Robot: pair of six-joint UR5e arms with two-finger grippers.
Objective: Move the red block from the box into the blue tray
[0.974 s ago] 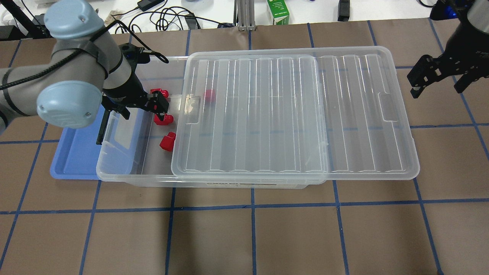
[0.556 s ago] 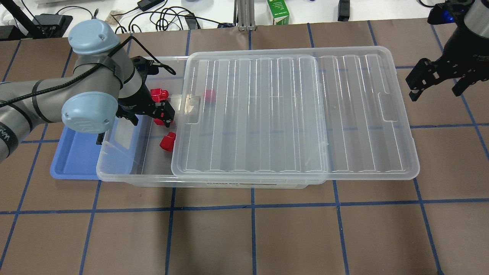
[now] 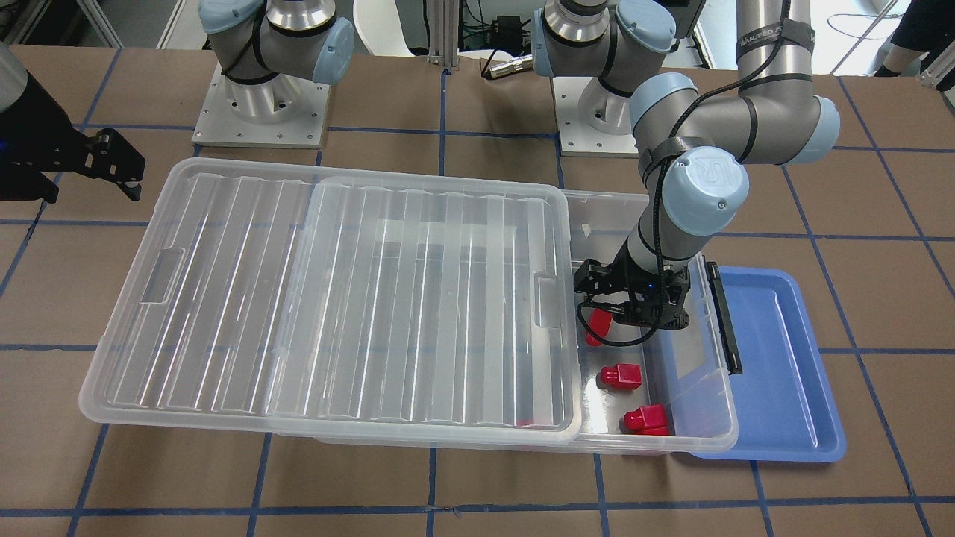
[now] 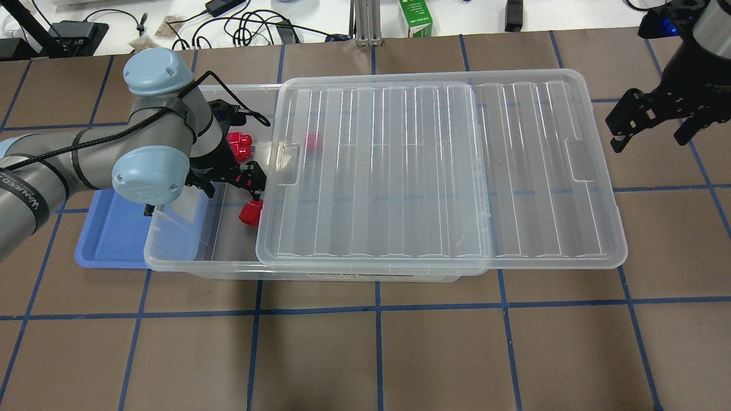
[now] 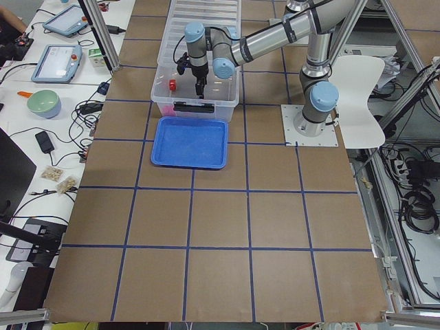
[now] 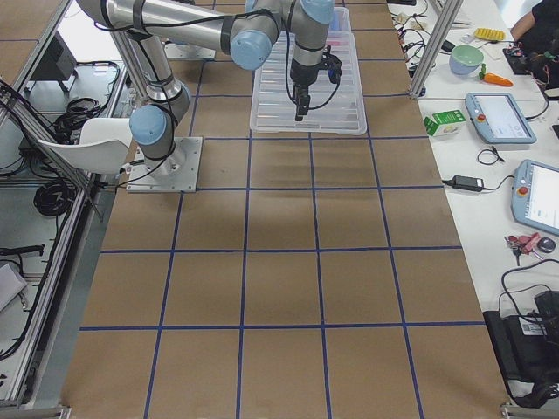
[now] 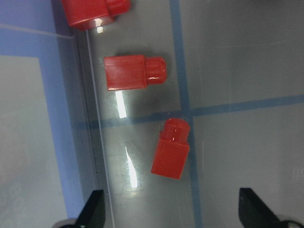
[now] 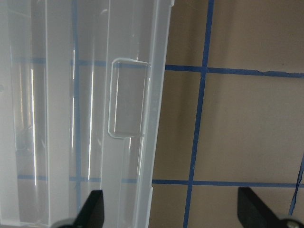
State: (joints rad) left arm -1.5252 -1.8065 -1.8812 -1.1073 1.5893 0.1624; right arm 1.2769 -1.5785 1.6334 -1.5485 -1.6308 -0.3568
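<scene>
The box lies across the table. Its ribbed lid is slid to the right, so the left end is uncovered. Three red blocks lie in that end, and another shows faintly under the lid. My left gripper is open inside the uncovered end. In the left wrist view one red block lies just ahead of the gap between its fingers. The blue tray lies against the box's left end and holds nothing. My right gripper is open and empty beyond the lid's right edge.
The box's black latch is on the short end next to the tray. Cables and a green carton lie past the far table edge. The lid's handle recess shows below my right gripper.
My left arm has come down and its gripper is now lower over the uncovered end of the box. The right gripper has barely moved.
</scene>
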